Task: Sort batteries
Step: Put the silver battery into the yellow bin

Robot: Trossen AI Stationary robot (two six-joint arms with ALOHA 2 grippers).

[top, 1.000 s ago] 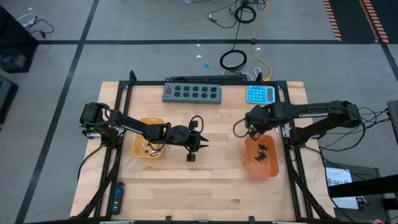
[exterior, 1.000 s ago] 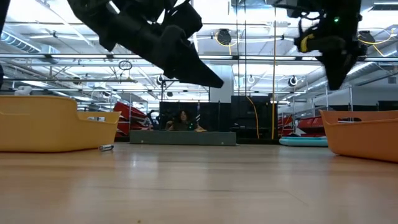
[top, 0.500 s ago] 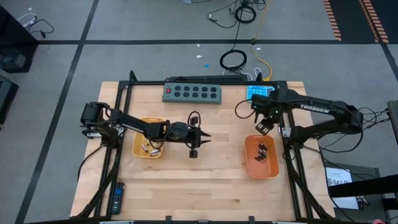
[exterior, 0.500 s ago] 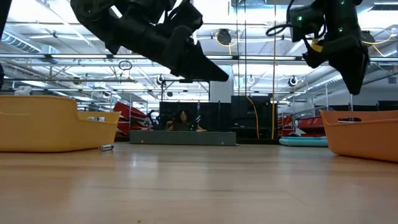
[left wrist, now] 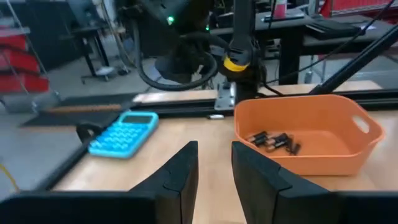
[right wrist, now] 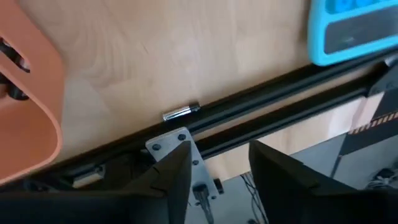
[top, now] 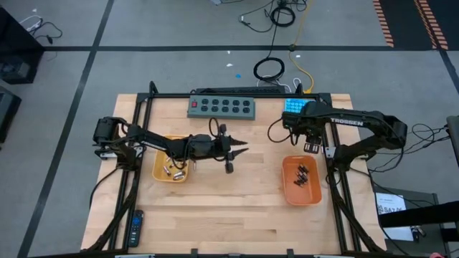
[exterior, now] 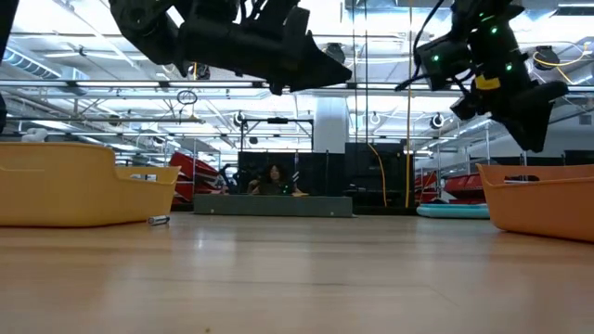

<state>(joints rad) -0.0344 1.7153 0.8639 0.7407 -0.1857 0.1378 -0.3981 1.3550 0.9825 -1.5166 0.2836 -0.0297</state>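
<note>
We see the left hand (top: 231, 152) raised over the middle of the wooden counter (top: 237, 204), just right of the yellow tray (top: 159, 172). Its fingers (left wrist: 180, 177) stand a little apart with nothing between them, so it grasps nothing. In its own wrist view it looks across at the orange tray (left wrist: 311, 140), where several dark batteries (left wrist: 273, 141) lie together on the floor of the tray.

The right hand (top: 310, 141) hovers above the counter between the blue calculator (top: 295, 107) and the far edge of the orange tray (top: 302, 180). Its fingers (right wrist: 171, 171) are parted and released, with bare counter and the black frame rail (right wrist: 261, 118) showing between them. One silver battery (right wrist: 181, 112) lies on the counter right against that rail, apart from both trays.

From above, the yellow tray holds a few silver batteries (top: 172, 170), and the orange tray holds the dark ones (top: 302, 175). In the low view another small silver cylinder (exterior: 158, 220) rests on the counter just beside the yellow tray (exterior: 83, 186).

A grey power strip (top: 222, 106) sits along the far edge, and a black remote control (top: 135, 227) lies near the front left corner.
</note>
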